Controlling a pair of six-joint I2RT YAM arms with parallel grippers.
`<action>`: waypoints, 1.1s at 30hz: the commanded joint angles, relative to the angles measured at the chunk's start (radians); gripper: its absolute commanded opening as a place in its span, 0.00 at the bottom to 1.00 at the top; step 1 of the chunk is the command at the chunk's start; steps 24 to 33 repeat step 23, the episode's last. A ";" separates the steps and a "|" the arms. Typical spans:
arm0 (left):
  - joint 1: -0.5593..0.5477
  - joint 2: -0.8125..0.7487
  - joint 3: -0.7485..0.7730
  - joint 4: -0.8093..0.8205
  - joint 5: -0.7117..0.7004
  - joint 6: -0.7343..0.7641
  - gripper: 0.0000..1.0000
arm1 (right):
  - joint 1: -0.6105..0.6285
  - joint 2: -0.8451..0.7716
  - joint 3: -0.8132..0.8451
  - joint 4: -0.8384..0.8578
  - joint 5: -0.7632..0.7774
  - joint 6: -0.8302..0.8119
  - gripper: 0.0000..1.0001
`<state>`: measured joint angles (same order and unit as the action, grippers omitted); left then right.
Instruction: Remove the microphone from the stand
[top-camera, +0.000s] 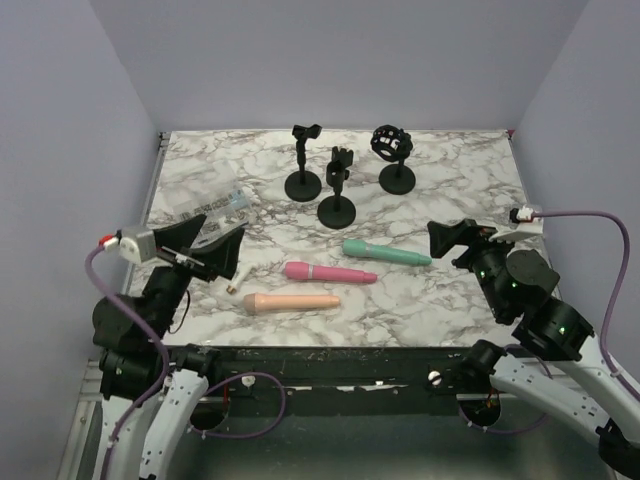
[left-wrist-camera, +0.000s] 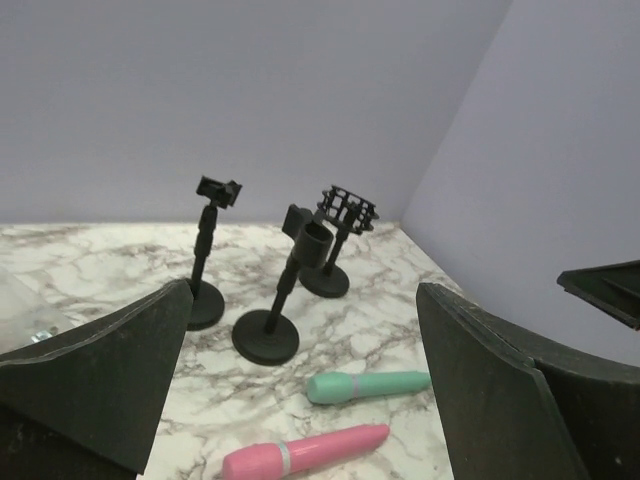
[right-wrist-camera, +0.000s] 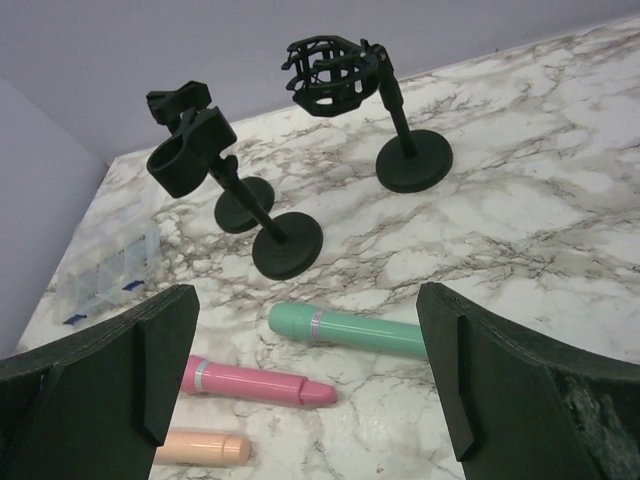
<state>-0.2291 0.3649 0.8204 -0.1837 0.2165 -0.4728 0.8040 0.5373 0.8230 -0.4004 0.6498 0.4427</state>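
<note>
- Top view: the left gripper (top-camera: 212, 245) hung over the near-left part of the table (top-camera: 470, 170), jaws wide apart with nothing between them. The right gripper (top-camera: 458, 240) hung over the near-right part, jaws likewise spread and holding nothing.
- Three mics lay flat on the marble, off the stands. The teal microphone (top-camera: 385, 253) was nearest the right gripper, and the pink microphone (top-camera: 330, 272) lay just left of it. The peach microphone (top-camera: 292, 301) was closest to the arm bases. I couldn't tell which one was the task's.
- Behind them stood the clip stand (top-camera: 303, 165) at left and the shock-mount stand (top-camera: 394, 155) at right. The tube-holder stand (top-camera: 338, 190) stood in the middle, nearest the mics.
- A clear plastic case (top-camera: 215, 203) sat just beyond the left gripper. A small pale piece (top-camera: 232, 288) lay near the peach microphone's left end.
- Left wrist: between my spread fingers, the tube-holder stand's head partly covered the shock-mount stand's post. The teal and pink microphones lay in front.
- Right wrist: fingers apart. The tube-holder stand partly hid the clip stand behind it.
</note>
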 joint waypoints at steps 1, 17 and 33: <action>0.001 -0.219 -0.097 -0.039 -0.133 0.064 0.99 | 0.004 -0.041 0.044 -0.069 0.028 -0.009 1.00; 0.002 -0.448 -0.200 -0.005 -0.282 0.091 0.99 | 0.005 -0.256 0.037 -0.102 -0.019 -0.016 1.00; 0.002 -0.422 -0.200 0.012 -0.273 0.094 0.99 | 0.005 -0.325 0.008 -0.103 0.048 0.046 1.00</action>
